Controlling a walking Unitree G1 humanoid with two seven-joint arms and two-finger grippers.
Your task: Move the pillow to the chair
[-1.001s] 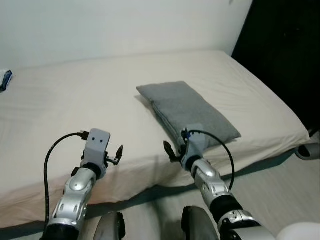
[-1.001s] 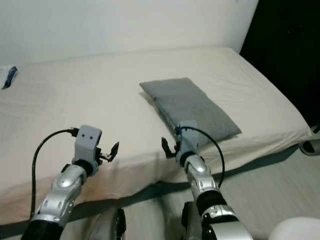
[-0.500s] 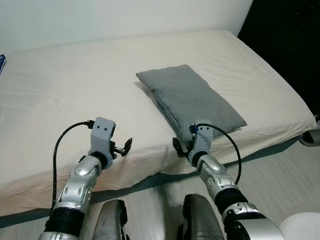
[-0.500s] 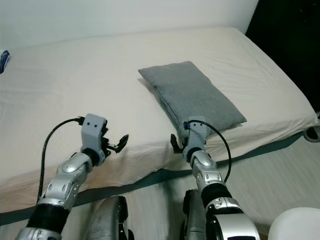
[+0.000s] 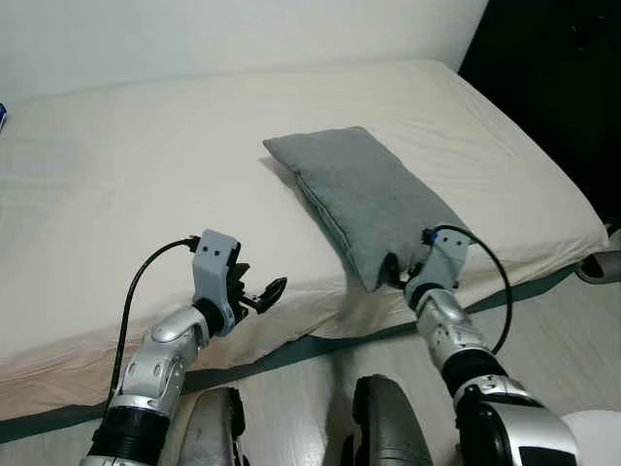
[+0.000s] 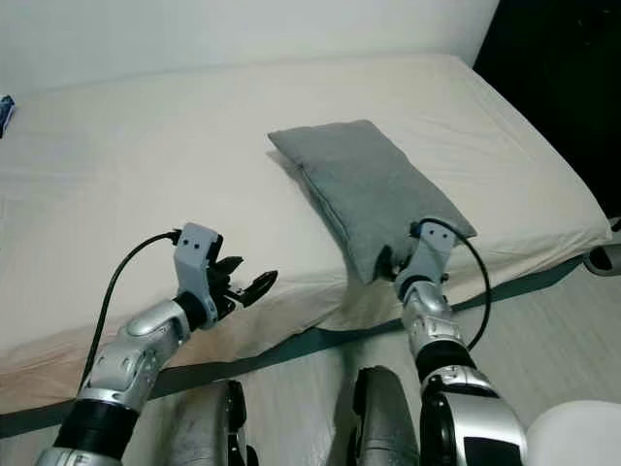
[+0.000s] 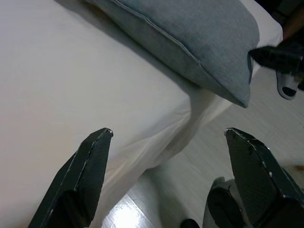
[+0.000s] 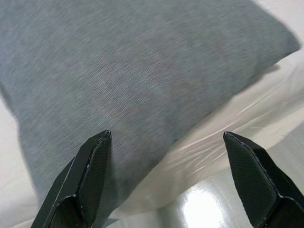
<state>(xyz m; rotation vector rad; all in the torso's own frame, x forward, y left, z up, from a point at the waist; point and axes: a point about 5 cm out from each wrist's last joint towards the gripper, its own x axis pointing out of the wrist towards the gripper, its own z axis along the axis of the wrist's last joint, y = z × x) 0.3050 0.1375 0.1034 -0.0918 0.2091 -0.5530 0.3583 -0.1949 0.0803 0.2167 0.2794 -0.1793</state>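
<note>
Cream sheeting covers the wide bed (image 5: pixel 146 194), which runs from a pale wall (image 5: pixel 243 39) at its far edge to the near edge just ahead of the robot. A dark opening (image 5: pixel 553 87) stands past the bed's right side, and light wood-look floor (image 5: pixel 543 320) shows below the near right corner, where the sheet hangs over a darker base. A small blue thing (image 6: pixel 5 112) lies at the far left edge of the bed; what it is cannot be told.

Grey and oblong, the pillow (image 5: pixel 364 199) lies on the right half of the bed, set at a slant, its far end toward the middle and its near end reaching the bed's near edge.

Right gripper (image 8: pixel 173 178) is at the pillow's near end by the bed's near edge, its two black fingers (image 8: pixel 90 175) spread wide, one over the grey cloth and the other over the creased sheet beside it, holding nothing. Left gripper (image 7: pixel 168 175) hovers at the bed's near edge, left of the pillow and apart from it, fingers (image 7: pixel 88 173) likewise spread wide with nothing between them. A black cable (image 5: pixel 146 282) loops from the left wrist.
</note>
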